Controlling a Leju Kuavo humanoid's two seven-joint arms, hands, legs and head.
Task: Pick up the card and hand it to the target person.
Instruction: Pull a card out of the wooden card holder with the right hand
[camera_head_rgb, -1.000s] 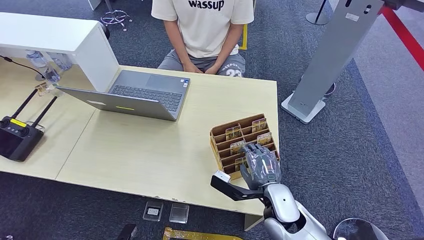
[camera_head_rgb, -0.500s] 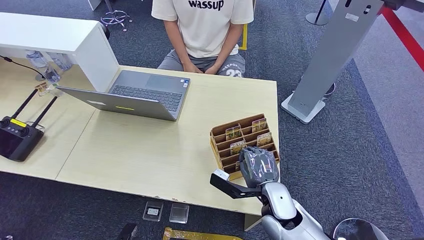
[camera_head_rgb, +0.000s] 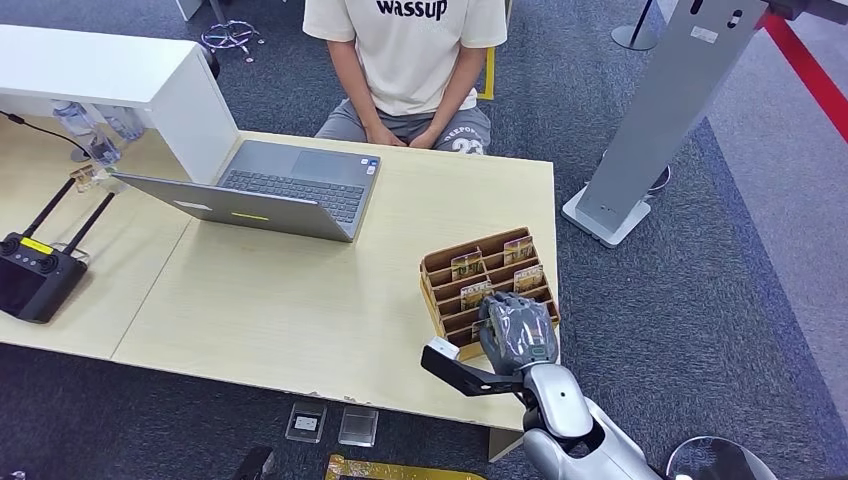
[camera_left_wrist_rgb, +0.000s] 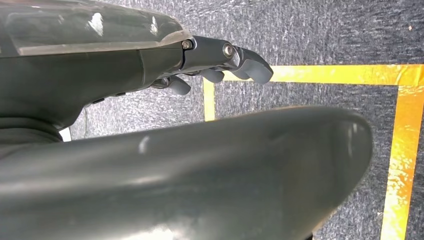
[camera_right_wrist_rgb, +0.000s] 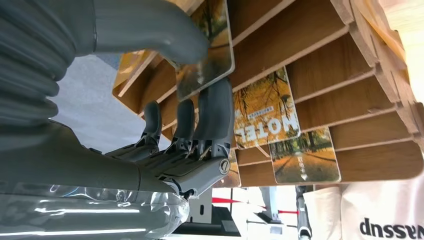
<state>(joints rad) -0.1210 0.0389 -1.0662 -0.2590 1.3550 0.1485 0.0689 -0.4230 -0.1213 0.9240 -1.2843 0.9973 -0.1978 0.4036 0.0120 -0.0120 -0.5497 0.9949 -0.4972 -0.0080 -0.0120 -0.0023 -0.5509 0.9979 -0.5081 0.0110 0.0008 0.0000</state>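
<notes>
Just now the risk lies in the pinch: the right hand (camera_right_wrist_rgb: 165, 100) has a card (camera_right_wrist_rgb: 205, 55) caught between thumb and fingers while the card's far edge looks to sit in its slot of the rack (camera_head_rgb: 440, 268), so my guess is that a pull off the slot's line could jam the card against the wooden divider, drag the light rack along the table (camera_head_rgb: 300, 300), or let the glossy card slip from so shallow a hold. Going left to right from that hand: the left hand (camera_left_wrist_rgb: 220, 62) hangs over grey carpet with yellow tape, its fingers curled in and holding nothing; a remote (camera_head_rgb: 35, 275) lies far to the left, well apart; a laptop (camera_head_rgb: 270, 190) stands open, ahead and to the left; the person (camera_head_rgb: 405, 60) sits ahead across the table, hands in lap. Other cards, one marked HOTEL (camera_right_wrist_rgb: 265, 107), stand in slots just beyond the fingertips. As for pose, the right arm comes up from below, and the hand sits palm-down over the near rows of the rack, thumb on one face of the card and fingers on the other.
</notes>
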